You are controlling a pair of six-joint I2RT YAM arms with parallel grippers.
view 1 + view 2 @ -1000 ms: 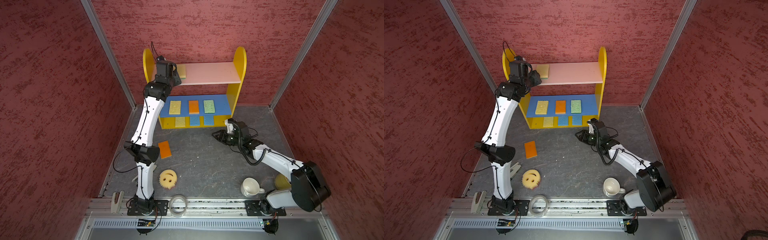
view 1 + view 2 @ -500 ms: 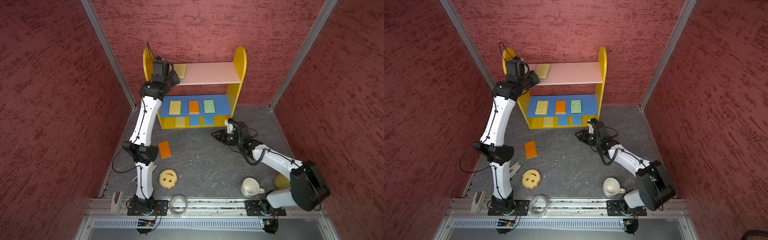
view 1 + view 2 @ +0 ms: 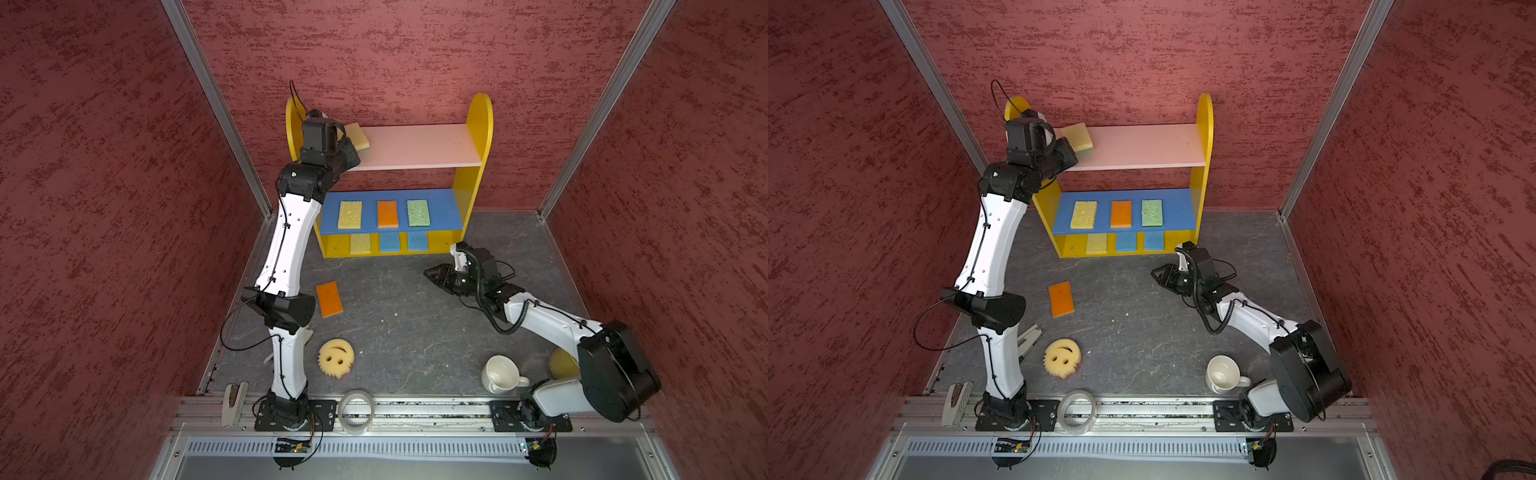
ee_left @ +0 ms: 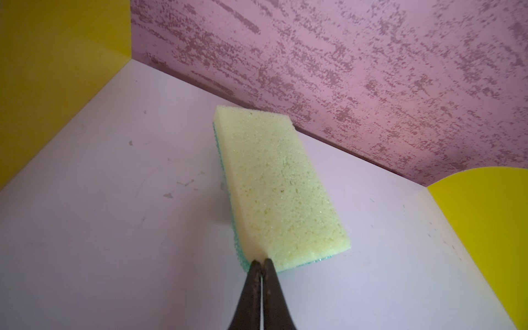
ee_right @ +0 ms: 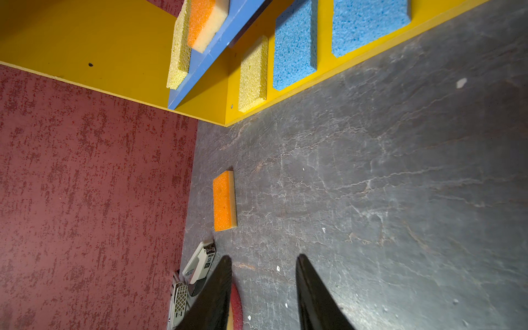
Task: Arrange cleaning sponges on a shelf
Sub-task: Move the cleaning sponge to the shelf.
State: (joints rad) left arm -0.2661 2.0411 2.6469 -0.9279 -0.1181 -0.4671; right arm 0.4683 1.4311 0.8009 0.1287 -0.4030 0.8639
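Note:
The shelf (image 3: 419,145) stands against the back wall. A pale yellow sponge (image 4: 274,183) with a green underside lies at the left end of its pink board (image 3: 1142,145). My left gripper (image 4: 261,260) is shut, its tips at the sponge's near corner; nothing shows between them. Yellow (image 3: 349,214), orange (image 3: 387,214) and green (image 3: 417,212) sponges lie on the blue board. One yellow (image 3: 360,243) and two blue (image 3: 389,241) sponges sit on the base. An orange sponge (image 3: 329,299) and the smiley sponge (image 3: 336,357) lie on the floor. My right gripper (image 5: 264,256) hovers open and empty.
A white mug (image 3: 500,374) stands by the right arm's base, with a yellow object (image 3: 561,363) partly hidden behind that arm. A clear tape ring (image 3: 356,409) rests on the front rail. A stapler (image 3: 1027,340) lies beside the left arm. Red walls close in on three sides.
The left gripper's jaws have closed and the arm has drawn back a little from over the pale yellow sponge. The right arm has not moved.

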